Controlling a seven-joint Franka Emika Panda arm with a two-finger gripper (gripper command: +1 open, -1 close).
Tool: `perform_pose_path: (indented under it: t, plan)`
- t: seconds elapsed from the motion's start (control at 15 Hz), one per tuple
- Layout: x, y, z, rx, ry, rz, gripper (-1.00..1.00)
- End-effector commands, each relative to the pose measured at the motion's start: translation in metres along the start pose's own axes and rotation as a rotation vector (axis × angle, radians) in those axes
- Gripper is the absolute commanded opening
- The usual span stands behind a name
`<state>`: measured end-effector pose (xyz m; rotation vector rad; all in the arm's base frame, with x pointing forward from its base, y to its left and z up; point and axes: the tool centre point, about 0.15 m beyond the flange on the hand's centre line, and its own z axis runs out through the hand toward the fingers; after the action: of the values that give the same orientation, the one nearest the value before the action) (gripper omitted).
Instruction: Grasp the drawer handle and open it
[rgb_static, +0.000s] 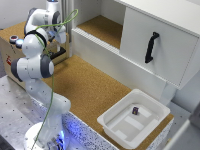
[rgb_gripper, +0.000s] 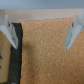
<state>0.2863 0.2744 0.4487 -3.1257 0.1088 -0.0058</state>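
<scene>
Nearest the camera, cork tabletop (rgb_gripper: 45, 50) is seen between the widely spread fingers (rgb_gripper: 73, 31) of the empty hand (rgb_gripper: 42, 30), while the drawer handle (rgb_static: 151, 47) on the closed drawer (rgb_static: 160, 45) by the tabletop's far edge remains ungrasped, nothing yet accomplished.

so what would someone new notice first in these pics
Probably the white robot arm, folded up tall at the exterior view's left over a cork-covered table. Next, the black drawer handle stands out against the big white drawer at the upper right, untouched. A shallow white tub sits at the table's near edge with a small dark object inside; in the wrist view the jaws stand open over bare cork.
</scene>
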Motion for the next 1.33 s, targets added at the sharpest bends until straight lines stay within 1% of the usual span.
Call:
perform_pose_path:
  t: [0.0, 0.27, 0.33, 0.4, 0.6, 0.73, 0.8, 1.0, 1.13, 1.27]
  plan:
    - [0.003, 0.002, 0.010, 0.041, -0.026, -0.019, 1.00]
    - [0.003, 0.002, 0.010, 0.041, -0.026, -0.019, 1.00]
    - [0.001, 0.001, 0.001, -0.002, 0.001, -0.005, 1.00]
    - [0.007, 0.006, 0.017, 0.037, -0.038, 0.002, 1.00]
    - [0.036, 0.012, 0.072, 0.189, -0.140, -0.102, 1.00]
    - [0.052, 0.004, 0.098, 0.229, -0.189, -0.154, 1.00]
    - [0.059, -0.001, 0.105, 0.239, -0.203, -0.189, 1.00]
    - [0.070, -0.016, 0.108, 0.234, -0.210, -0.223, 1.00]
    - [0.067, -0.019, 0.097, 0.220, -0.183, -0.232, 1.00]
    - [0.064, -0.023, 0.088, 0.206, -0.174, -0.232, 1.00]
